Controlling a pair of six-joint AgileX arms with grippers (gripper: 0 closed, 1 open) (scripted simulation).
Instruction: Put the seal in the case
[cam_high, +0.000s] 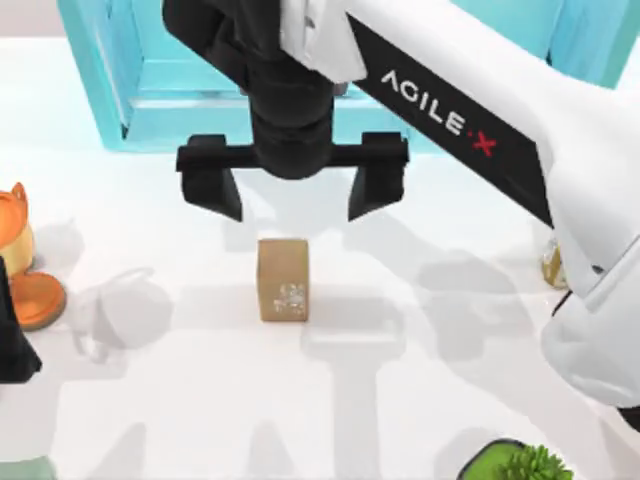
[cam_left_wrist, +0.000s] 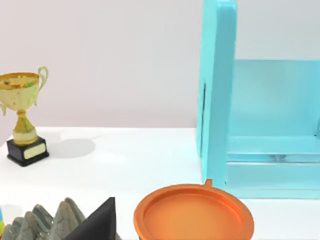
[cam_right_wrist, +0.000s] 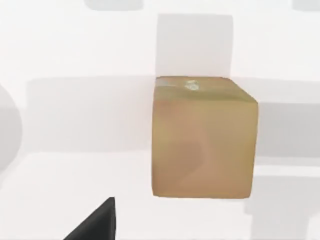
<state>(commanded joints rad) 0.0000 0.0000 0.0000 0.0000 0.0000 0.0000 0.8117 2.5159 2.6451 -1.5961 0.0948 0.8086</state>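
Just above the seal (cam_high: 283, 279): right gripper (cam_high: 294, 192), fingers spread wide, nothing held.
Stood upright on the white table (cam_high: 400, 400), in front of the turquoise case (cam_high: 170, 110) and apart from it. Well to the seal's left, an orange round-topped object (cam_high: 18, 250) with the left gripper (cam_high: 15, 345) beside it, finger state impossible to tell.

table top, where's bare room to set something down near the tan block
Bare white table lies left and in front of the small tan-brown seal block. Crowded behind it: the open right end effector before the turquoise case.
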